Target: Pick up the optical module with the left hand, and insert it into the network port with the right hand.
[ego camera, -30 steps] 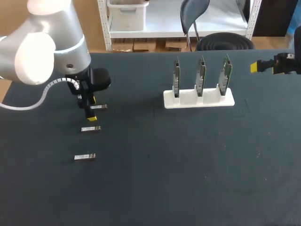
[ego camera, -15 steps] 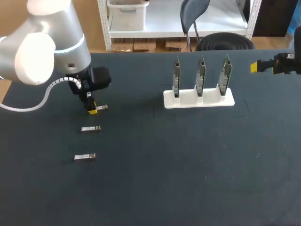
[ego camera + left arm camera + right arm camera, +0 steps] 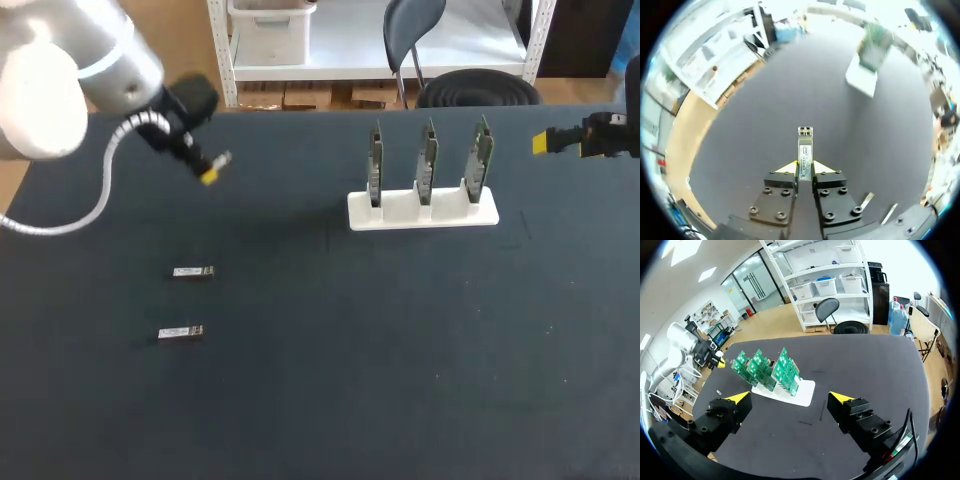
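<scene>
My left gripper hangs above the table's far left, shut on a small silver optical module. In the left wrist view the module sticks out forward from between the yellow tips of the gripper. A white stand holds three upright green boards with the network ports. The same boards lie ahead of my right gripper, which stands open and empty. In the head view that right gripper is at the far right edge.
Two more silver modules lie flat on the dark tabletop at the left. They also show under and beside the left gripper. The stand is well to the right of the held module.
My left gripper has shut on the uppermost of three modules and lifted it up and toward the table's far side. The right arm has not moved.
</scene>
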Robot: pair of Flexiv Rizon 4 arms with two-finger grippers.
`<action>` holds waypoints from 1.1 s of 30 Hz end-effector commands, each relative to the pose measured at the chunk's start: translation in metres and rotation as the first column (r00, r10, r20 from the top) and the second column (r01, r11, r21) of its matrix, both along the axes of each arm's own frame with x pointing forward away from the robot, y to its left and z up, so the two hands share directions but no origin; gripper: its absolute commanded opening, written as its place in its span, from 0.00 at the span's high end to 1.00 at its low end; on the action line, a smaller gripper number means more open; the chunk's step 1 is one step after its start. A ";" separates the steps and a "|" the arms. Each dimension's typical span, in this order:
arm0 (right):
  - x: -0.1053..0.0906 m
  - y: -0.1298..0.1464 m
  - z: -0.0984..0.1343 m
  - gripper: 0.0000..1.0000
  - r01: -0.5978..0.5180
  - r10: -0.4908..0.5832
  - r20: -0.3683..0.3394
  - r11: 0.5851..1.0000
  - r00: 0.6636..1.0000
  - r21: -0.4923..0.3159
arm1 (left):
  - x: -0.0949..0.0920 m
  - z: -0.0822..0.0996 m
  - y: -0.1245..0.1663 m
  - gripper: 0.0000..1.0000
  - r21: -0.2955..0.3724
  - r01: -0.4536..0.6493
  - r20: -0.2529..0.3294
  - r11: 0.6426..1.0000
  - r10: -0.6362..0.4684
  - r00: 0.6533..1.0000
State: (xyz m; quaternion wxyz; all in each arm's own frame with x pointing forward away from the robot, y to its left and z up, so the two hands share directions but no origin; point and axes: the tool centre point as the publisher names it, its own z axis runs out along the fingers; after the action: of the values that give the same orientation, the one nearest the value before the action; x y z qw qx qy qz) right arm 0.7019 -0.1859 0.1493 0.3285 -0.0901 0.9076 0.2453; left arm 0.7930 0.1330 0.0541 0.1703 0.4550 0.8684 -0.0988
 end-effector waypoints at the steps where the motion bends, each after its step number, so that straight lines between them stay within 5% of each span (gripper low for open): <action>1: -0.002 0.001 0.001 0.00 0.006 -0.006 0.000 1.000 1.000 -0.005 | 0.009 0.050 -0.009 1.00 -0.315 -0.200 0.084 0.928 0.237 0.968; 7: -0.002 0.001 0.001 0.00 0.006 -0.006 0.000 1.000 1.000 -0.005 | 0.018 0.116 -0.034 1.00 -0.581 -0.140 0.135 0.802 0.265 0.955; 11: -0.002 0.001 0.001 0.00 0.006 -0.006 0.000 1.000 1.000 -0.005 | 0.008 0.144 -0.055 1.00 -0.669 -0.002 0.206 0.743 0.188 0.960; 20: -0.002 0.001 0.001 0.00 0.006 -0.006 0.000 1.000 1.000 -0.005 | -0.016 0.164 -0.111 1.00 -0.699 0.199 0.334 0.687 0.067 0.940; 33: -0.002 0.001 0.001 0.00 0.006 -0.006 0.000 1.000 1.000 -0.005 | -0.022 0.163 -0.193 1.00 -0.727 0.299 0.361 0.618 -0.027 0.932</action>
State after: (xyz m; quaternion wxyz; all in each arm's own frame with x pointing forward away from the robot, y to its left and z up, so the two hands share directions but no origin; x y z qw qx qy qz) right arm 0.7019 -0.1859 0.1493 0.3285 -0.0901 0.9076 0.2454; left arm 0.7587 -0.0432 0.2257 0.4104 0.4574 0.7055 -0.3532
